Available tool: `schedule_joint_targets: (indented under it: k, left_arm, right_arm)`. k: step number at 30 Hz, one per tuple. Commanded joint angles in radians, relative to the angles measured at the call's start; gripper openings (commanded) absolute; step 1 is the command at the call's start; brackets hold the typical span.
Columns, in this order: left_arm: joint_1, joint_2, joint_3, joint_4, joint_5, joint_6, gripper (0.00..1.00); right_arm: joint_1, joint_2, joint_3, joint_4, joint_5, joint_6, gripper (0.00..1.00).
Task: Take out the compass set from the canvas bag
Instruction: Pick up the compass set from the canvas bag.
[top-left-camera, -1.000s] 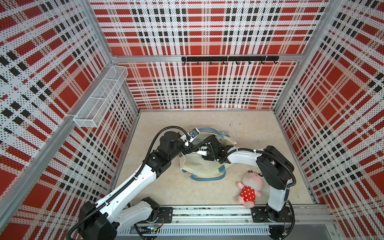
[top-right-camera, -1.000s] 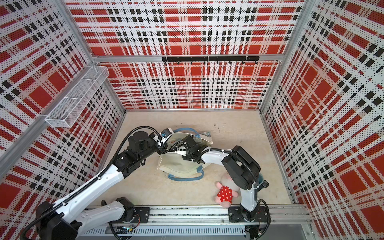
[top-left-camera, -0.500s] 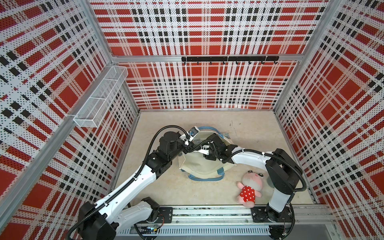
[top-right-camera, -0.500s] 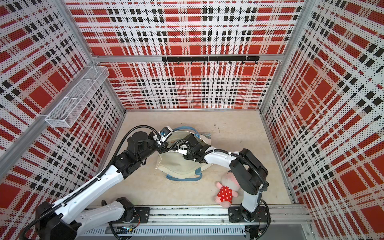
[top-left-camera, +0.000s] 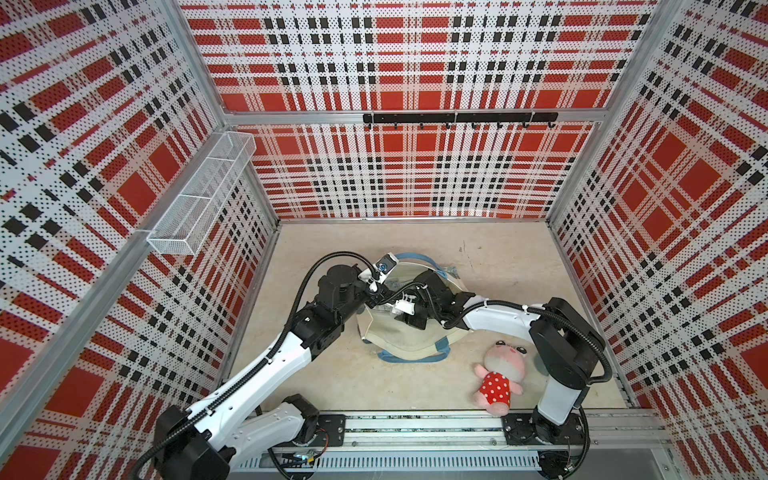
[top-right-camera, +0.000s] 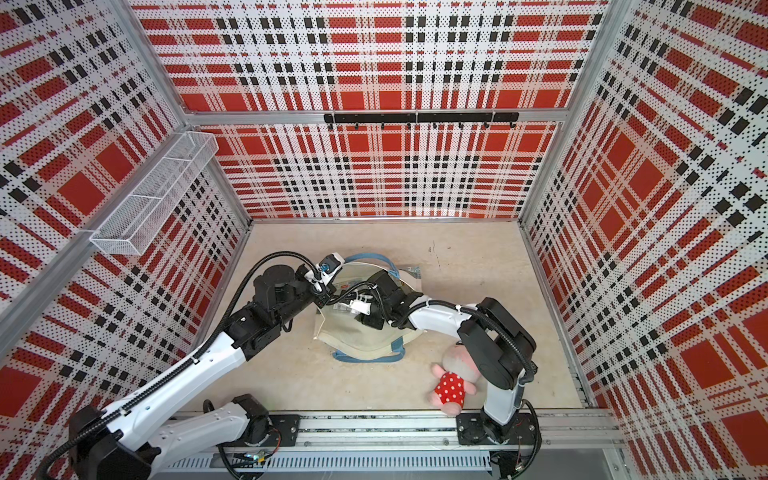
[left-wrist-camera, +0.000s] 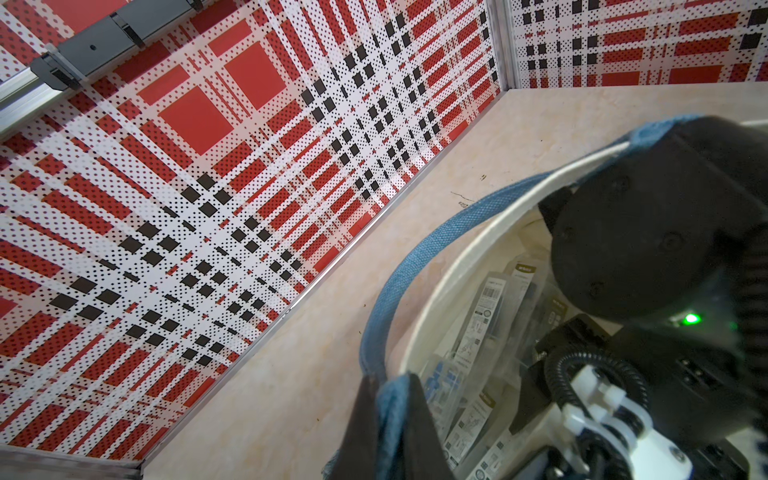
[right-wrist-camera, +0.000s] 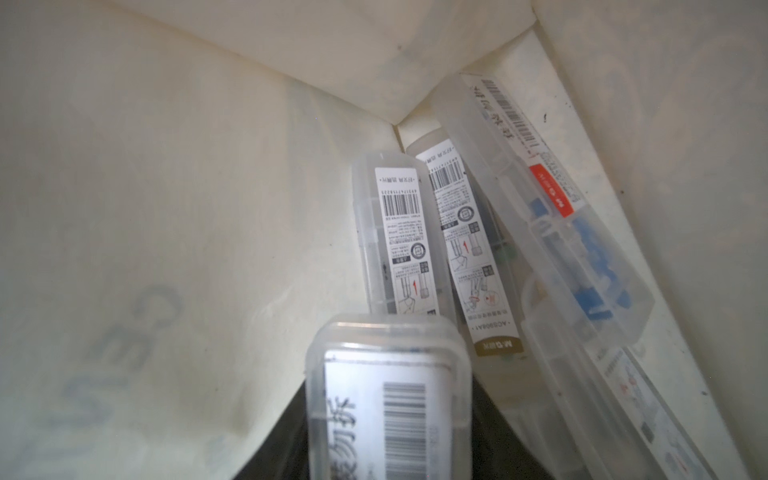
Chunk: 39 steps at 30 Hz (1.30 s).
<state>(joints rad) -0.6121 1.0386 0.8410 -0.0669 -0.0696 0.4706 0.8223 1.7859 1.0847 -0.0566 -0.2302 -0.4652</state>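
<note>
Canvas bag (top-left-camera: 405, 338), slumped on surface (top-left-camera: 498, 266).
Left fingers (left-wrist-camera: 419, 419) pinching blue strap (left-wrist-camera: 415, 257) at the bag's rim; right fingers (right-wrist-camera: 282, 451) inside the bag, clamped on clear-cased compass set (right-wrist-camera: 386, 399).

Robotics lab test cell. Boxed in at 9, 12 and 3 o'clock by perforated panels (top-left-camera: 415, 178) printed in red, black and white plaid, held in bare aluminium framing (top-left-camera: 291, 119). At 12 o'clock, a black hook rail (top-left-camera: 457, 118); at 10 o'clock, a white wire-mesh basket (top-left-camera: 199, 195) fixed to the wall. Along 6 o'clock, a metal rail (top-left-camera: 415, 428) with a left arm (top-left-camera: 266, 365) and a right arm (top-left-camera: 498, 318) bolted on, white and black, trailing corrugated cable hose (top-left-camera: 332, 255). On the plain beige counter (top-left-camera: 374, 386), a canvas bag (top-left-camera: 407, 340) near centre and a pink stuffed toy (top-left-camera: 496, 382) at 5 o'clock.
</note>
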Motion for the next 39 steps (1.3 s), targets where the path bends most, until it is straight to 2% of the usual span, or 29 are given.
schedule_joint_targets:
  k: [1,12,21,27,31,34,36,39]
  left_arm:
    - [-0.007,-0.015,-0.009,0.111,-0.031,-0.003,0.00]
    - [-0.008,-0.009,-0.013,0.137,-0.050,-0.004,0.00]
    - [-0.008,-0.022,-0.010,0.151,-0.048,-0.017,0.00]
    - [-0.012,-0.039,-0.019,0.147,-0.072,-0.022,0.00]
    - [-0.012,-0.057,-0.042,0.166,-0.078,-0.026,0.00]
    - [-0.012,-0.059,-0.045,0.168,-0.079,-0.027,0.00]
    - [-0.012,-0.060,-0.045,0.168,-0.079,-0.025,0.00]
    - [-0.012,-0.062,-0.049,0.170,-0.078,-0.024,0.00]
  right_arm:
    - [0.028,-0.077,0.002,0.077,-0.095,0.006,0.41]
    - [0.035,-0.319,-0.058,0.051,-0.090,0.033,0.40]
    - [0.049,-0.417,-0.060,0.007,-0.059,0.041,0.40]
    - [0.078,-0.520,0.017,-0.074,0.050,0.105,0.39]
    - [0.080,-0.541,0.141,-0.150,0.168,0.204,0.35]
    - [0.075,-0.535,0.243,-0.216,0.311,0.284,0.33]
    - [0.050,-0.519,0.301,-0.265,0.358,0.299,0.34]
    - [-0.056,-0.489,0.369,-0.315,0.367,0.372,0.34]
